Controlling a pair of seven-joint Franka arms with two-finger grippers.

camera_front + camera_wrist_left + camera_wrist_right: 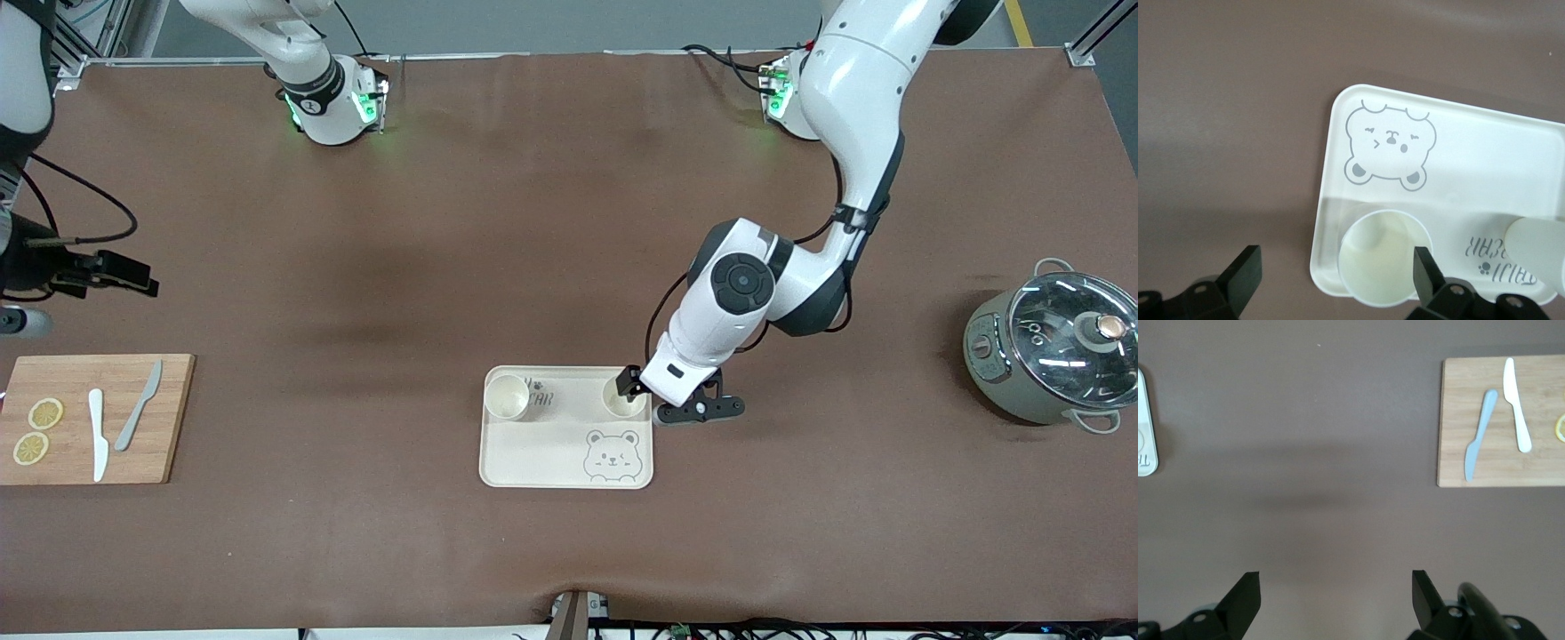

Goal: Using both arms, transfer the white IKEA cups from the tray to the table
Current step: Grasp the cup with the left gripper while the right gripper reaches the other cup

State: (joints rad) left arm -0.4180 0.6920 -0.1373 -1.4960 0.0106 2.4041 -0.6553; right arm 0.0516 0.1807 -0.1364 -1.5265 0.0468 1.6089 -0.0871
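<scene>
Both white IKEA cups (508, 396) stand along the tray (551, 462) edge nearest the robots. Left gripper (1331, 275) open, both fingers above the corner cup (1383, 257). Right gripper (1335, 593) open, moving high over bare table (356, 267). Cups judged light, rigid, smooth; take by the rim wall

Two cups (508, 396) (622, 397), one tray (551, 449), two knives (98, 434) (138, 405)

Even, soft overhead light on the table (533, 222). Green glow spills from my bases along the front view's top. My left arm's shadow crosses the tray (1331, 220). Glare on the pot lid (1071, 324) at right. All views sharp.
</scene>
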